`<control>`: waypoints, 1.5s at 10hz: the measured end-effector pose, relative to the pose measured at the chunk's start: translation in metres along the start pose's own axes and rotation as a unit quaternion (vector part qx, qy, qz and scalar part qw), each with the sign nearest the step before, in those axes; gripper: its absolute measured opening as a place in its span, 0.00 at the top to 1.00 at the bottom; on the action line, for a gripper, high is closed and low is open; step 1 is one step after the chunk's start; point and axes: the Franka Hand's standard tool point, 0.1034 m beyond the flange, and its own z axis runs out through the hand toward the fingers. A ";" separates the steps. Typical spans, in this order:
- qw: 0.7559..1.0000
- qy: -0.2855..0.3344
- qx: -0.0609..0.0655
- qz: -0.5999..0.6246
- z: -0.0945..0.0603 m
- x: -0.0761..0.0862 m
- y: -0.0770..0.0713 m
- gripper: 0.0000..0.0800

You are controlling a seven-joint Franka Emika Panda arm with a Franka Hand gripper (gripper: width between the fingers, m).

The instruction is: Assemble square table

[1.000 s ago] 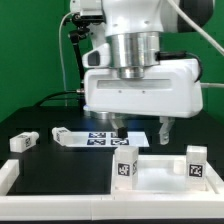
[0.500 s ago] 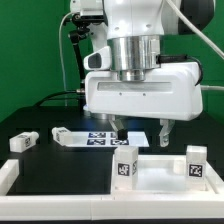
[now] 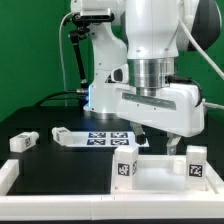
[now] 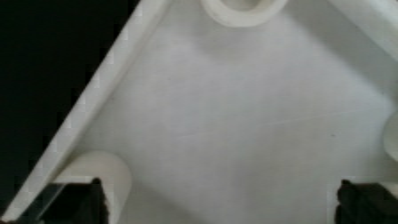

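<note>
Bright even light, soft shadows; wrist view blurry, square table top (image 4: 231,120) washed-out.

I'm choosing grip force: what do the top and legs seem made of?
Top: likely hard white plastic, smooth and matte-looking; uniform colour, moulded rim and round hole. Legs: seemingly the same plastic; plain white blocks of matching colour.

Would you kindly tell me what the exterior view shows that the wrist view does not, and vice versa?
Only the exterior view shows the arm, the marker board, two loose legs on the black table and two upright tagged legs. Only the wrist view shows a corner hole up close. Both show the square table top under the open gripper.
</note>
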 end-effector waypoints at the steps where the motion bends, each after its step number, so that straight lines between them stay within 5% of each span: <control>1: 1.000 0.000 0.000 0.000 0.000 0.000 0.000 0.19; 4: 1.000 -0.001 -0.002 0.026 0.002 -0.004 0.002 0.19; 7: 0.986 0.006 -0.010 0.169 0.015 -0.040 0.023 0.19; 9: 0.980 0.042 0.031 0.193 0.029 -0.048 0.024 0.19; 11: 0.975 0.060 0.052 0.207 0.041 -0.055 0.023 0.19; 13: 0.973 0.095 0.086 0.192 0.042 -0.037 0.028 0.19; 15: 0.982 0.102 0.082 0.139 0.044 -0.018 0.041 0.19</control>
